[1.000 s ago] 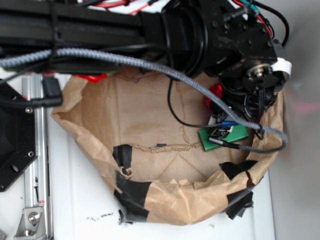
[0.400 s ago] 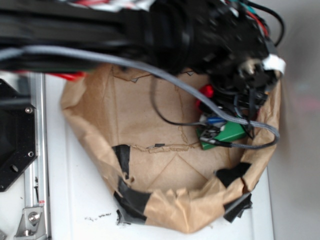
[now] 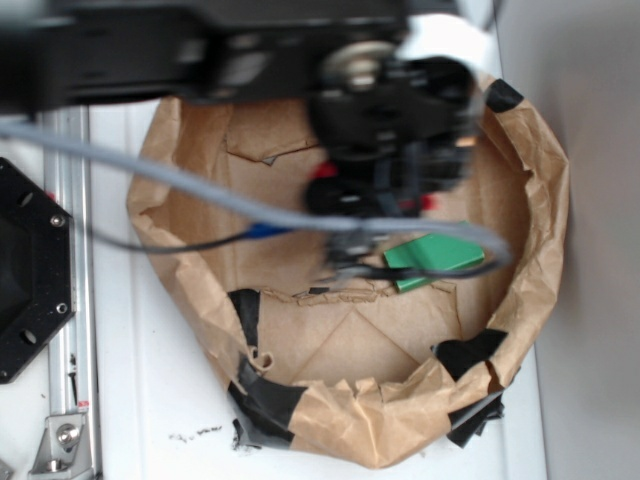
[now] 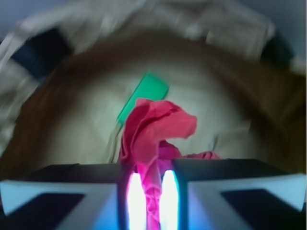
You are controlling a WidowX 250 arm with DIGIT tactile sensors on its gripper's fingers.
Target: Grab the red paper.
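**Pincer clamping the red paper above the brown paper nest**

In the wrist view the gripper (image 4: 149, 194) is sitting at the bottom centre of the frame, its two fingers (image 4: 135, 196) drawn close together and pinching the red paper (image 4: 156, 136) between them. The wad is standing up from the narrow gap and spreading out toward the middle of the picture, crumpled and folded over at its top right.

Past it, toward the upper centre, the green block (image 4: 144, 96) is lying flat on the floor of the brown paper (image 4: 144, 28), whose crinkled rim is curving across the top.

In the exterior view the gripper (image 3: 385, 200) is blurring at the upper centre, with only small red bits (image 3: 322, 172) showing at its edges. The green block (image 3: 432, 260) is lying just below and to the right, apart from the gripper. Black tape (image 3: 265, 390) is patching the rim at the lower left. A grey cable (image 3: 180, 185) is crossing from the left edge.
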